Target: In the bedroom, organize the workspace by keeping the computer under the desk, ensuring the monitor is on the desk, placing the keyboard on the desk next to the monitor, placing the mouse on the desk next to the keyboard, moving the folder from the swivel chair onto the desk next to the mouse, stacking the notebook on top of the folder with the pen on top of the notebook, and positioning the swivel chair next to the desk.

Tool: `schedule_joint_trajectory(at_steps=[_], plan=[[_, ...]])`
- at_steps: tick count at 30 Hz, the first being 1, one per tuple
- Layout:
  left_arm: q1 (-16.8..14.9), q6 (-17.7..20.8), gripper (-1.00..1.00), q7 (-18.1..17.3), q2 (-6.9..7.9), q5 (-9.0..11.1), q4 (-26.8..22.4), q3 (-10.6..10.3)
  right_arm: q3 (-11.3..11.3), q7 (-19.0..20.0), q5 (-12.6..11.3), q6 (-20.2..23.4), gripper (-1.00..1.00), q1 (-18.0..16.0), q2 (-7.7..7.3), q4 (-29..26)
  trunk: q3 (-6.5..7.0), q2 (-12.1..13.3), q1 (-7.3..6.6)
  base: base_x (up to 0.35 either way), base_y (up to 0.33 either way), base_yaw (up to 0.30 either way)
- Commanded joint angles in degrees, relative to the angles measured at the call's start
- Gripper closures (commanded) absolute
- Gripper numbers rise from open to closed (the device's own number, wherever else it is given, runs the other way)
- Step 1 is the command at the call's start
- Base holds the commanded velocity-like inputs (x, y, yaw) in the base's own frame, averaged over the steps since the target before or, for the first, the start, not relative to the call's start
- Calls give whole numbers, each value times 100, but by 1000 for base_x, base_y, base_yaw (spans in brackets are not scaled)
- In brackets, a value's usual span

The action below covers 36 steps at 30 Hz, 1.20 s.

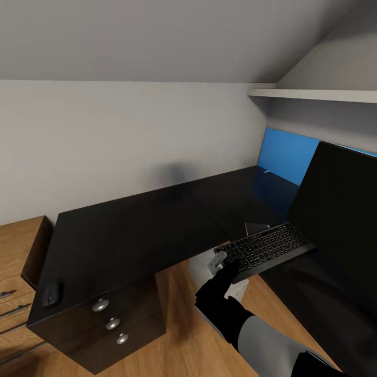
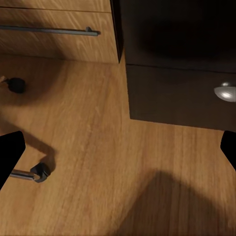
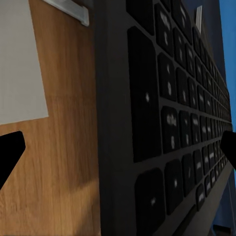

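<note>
The black keyboard [image 1: 268, 247] lies slanted at the desk [image 1: 131, 235] edge in front of the wide black monitor [image 1: 340, 209], its near corner hanging over the floor. My right gripper [image 1: 226, 262] is at the keyboard's near end, and in the right wrist view the gripper [image 3: 118, 150] stands open with its fingertips wide apart and the keyboard [image 3: 167, 113] close in front. A small black mouse [image 1: 52, 294] sits on the desk's near left corner. The grey notebook [image 1: 256, 228] lies just behind the keyboard. A light grey computer [image 1: 199, 264] stands under the desk. My left gripper [image 2: 118, 152] hangs open over the wooden floor.
A light wooden dresser [image 1: 15, 251] stands left of the desk's drawers [image 1: 112, 323], whose silver knob [image 2: 225, 91] is in the left wrist view. A chrome leg with a black castor [image 2: 38, 172] is on the floor below my left gripper. A white shelf [image 1: 314, 94] hangs above the blue back panel [image 1: 285, 154].
</note>
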Motion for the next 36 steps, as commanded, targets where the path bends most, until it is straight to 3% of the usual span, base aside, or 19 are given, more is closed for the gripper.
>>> schedule_joint_trajectory(at_steps=[1,5,36], plan=[[4,-26,-100,15,3,60,-8,-17,41,-49,-60,28,-100,-9,0,4,-4,-3,0,0,0,0],[5,-24,-100,18,3,59,-8,-58,43,-49,-59,28,-100,-7,0,3,-40,-83,44,0,0,0],[2,-27,-100,20,3,60,-8,-155,50,-57,-51,28,-100,-11,0,4,-4,-3,0,0,0,0]])
